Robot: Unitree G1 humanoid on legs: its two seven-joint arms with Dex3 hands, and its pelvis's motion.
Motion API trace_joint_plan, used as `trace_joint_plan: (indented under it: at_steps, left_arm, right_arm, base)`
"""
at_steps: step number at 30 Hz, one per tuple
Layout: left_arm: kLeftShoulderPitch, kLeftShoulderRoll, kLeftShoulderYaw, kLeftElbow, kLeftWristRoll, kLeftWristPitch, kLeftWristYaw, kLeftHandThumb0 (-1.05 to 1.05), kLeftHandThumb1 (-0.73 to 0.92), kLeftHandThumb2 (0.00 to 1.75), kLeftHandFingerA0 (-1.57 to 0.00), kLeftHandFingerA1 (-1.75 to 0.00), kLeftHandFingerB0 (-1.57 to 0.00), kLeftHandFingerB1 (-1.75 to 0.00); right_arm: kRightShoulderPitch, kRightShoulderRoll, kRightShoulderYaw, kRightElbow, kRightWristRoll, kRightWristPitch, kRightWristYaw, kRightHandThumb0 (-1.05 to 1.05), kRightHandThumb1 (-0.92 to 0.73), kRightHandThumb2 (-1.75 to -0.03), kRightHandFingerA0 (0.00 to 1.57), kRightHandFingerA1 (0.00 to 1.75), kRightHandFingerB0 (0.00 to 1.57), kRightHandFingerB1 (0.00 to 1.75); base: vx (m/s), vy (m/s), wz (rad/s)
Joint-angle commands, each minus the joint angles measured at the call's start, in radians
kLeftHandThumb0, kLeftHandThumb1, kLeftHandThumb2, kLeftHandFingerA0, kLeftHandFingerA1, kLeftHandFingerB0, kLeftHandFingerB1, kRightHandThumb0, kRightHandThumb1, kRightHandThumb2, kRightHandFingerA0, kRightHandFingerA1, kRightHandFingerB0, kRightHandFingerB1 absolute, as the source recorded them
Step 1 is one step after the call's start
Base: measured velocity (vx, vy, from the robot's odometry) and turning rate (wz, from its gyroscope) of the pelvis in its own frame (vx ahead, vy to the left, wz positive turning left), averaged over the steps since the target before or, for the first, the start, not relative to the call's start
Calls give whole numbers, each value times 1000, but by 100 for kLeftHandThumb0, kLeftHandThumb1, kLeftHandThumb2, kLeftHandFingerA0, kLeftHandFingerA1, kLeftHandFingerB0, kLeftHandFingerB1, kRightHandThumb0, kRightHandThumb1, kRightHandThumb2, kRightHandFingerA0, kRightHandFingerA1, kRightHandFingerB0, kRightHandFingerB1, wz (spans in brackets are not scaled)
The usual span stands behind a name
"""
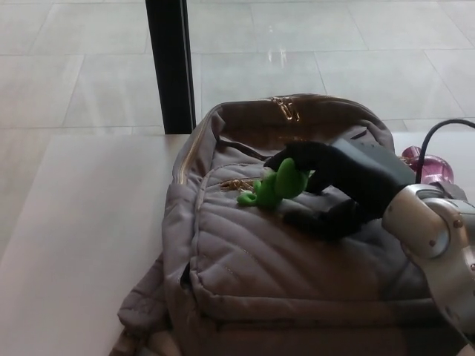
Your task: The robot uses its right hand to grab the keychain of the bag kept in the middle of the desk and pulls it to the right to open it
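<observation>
Desk (82,245) surface is pale, smooth and matte; it carries the bag (297,274) at centre. The bag is soft grey quilted fabric with diagonal stitch lines, rounded at twelve o'clock, with gold-coloured zip hardware along its seams. The right hand (326,189) enters from three o'clock and lies over the front pocket. It is black and hard-shelled behind a silver wrist. Its fingers (293,159) are apart, the upper one curled over the keychain (271,189) and the thumb lying below; a closed grasp is not evident. The keychain is a bright green, rounded, rubbery-looking figure at the pocket's upper edge, attached at its nine o'clock end to a gold zip pull (236,184).

Recommended procedure: close the fingers fully around the green body before any pull, then draw toward three o'clock along the zip line, keeping low so that the soft fabric does not bunch. The left hand is not visible.
</observation>
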Motion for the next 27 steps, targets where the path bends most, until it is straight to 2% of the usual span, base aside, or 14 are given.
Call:
trace_joint_plan:
  at_steps: [1,2,3,5,8,14,15,16,19,20,22,23,24,27]
  left_arm:
    - [7,-2,9,3,-16,-23,-13,-61,77,63,-65,-57,-48,-44]
    - [8,-1,5,2,-10,-25,-7,-63,79,63,-66,-55,-49,-44]
    - [8,0,2,3,-6,-25,-3,-63,79,63,-65,-55,-48,-44]
    - [9,-1,9,4,-15,-25,-15,-66,79,63,-64,-57,-48,-44]
    - [9,-1,17,4,-23,-23,-31,-67,82,64,-62,-58,-46,-44]
    - [10,-4,37,-4,-42,9,-47,-67,85,65,-58,-58,-47,-46]
    - [10,-3,35,3,-37,3,-46,-69,86,66,-59,-59,-49,-45]
    - [11,-3,36,3,-39,5,-46,-69,87,66,-59,-58,-48,-45]
    - [17,-4,26,1,-29,-11,-46,-69,90,66,-58,-58,-47,-46]
    - [18,-5,26,-1,-31,-10,-49,-72,91,66,-58,-58,-47,-46]
    - [18,-5,22,-1,-27,-9,-43,-74,92,67,-59,-58,-47,-45]
    - [15,-3,20,-3,-26,3,-41,-75,92,71,-59,-56,-47,-44]
    - [14,-3,19,-3,-26,8,-40,-75,92,71,-59,-56,-47,-44]
    - [16,-4,23,-1,-32,2,-43,-77,92,74,-58,-55,-43,-43]
  right_arm:
    - [42,0,2,-10,-23,-10,14,-27,-72,-71,104,141,93,68]
    - [45,-1,1,-8,-26,-15,12,-25,-72,-74,96,161,96,74]
    - [49,0,-1,-6,-29,-21,7,-22,-71,-76,94,169,94,81]
    - [57,-3,-1,-3,-37,-33,-2,-23,-69,-82,88,172,91,88]
    - [67,-4,-8,18,-39,-68,-21,-22,-65,-92,88,167,90,102]
    - [81,-2,-12,25,-55,-83,-29,-23,-62,-96,88,168,88,106]
    - [82,1,-14,20,-57,-76,-29,-31,-54,-100,108,150,91,104]
    - [84,4,-14,19,-60,-74,-30,-32,-55,-100,108,150,91,103]
    - [88,13,-18,18,-64,-75,-33,-34,-54,-99,106,151,91,106]
    - [87,17,-18,16,-66,-66,-29,-30,-63,-95,88,164,87,108]
    - [84,22,-17,10,-77,-54,-22,-31,-63,-96,87,162,86,108]
    - [84,34,-17,9,-86,-45,-35,-33,-67,-89,84,175,73,131]
    - [84,40,-17,8,-92,-41,-40,-33,-67,-89,84,175,73,131]
    - [87,55,-18,14,-109,-48,-73,-32,-62,-106,84,175,72,146]
  base:
    - [0,0,0]
    - [0,0,0]
    - [0,0,0]
    - [0,0,0]
    - [0,0,0]
    - [0,0,0]
    - [0,0,0]
    - [0,0,0]
    - [0,0,0]
    - [0,0,0]
    - [0,0,0]
    - [0,0,0]
    - [0,0,0]
    - [0,0,0]
